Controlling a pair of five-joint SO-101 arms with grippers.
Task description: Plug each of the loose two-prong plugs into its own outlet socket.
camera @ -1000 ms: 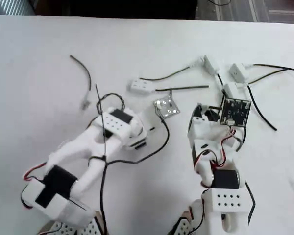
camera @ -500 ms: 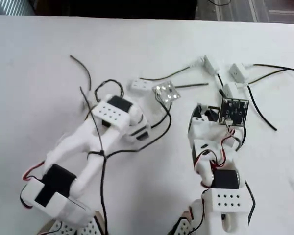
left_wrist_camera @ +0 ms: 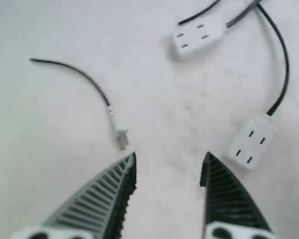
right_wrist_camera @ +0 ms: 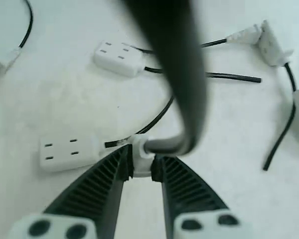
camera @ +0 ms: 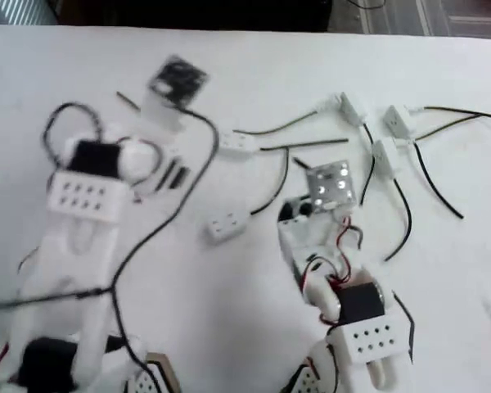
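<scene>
White plug point(right_wrist_camera: 139, 149) pinched tight in the right gripper point(right_wrist_camera: 142, 162); the left gripper point(left_wrist_camera: 169, 160) is spread wide over the table point(left_wrist_camera: 50, 114).

The held plug sits just beside a white socket point(right_wrist_camera: 70, 152), and its black wire point(right_wrist_camera: 157, 117) rises up toward the camera. The left gripper's jaws stand apart above bare table, one tip near a small plug point(left_wrist_camera: 121, 139) on a thin black lead point(left_wrist_camera: 84, 77). In the high view, three more white pieces point(camera: 385, 151) with black cords lie toward the table's right side.
</scene>
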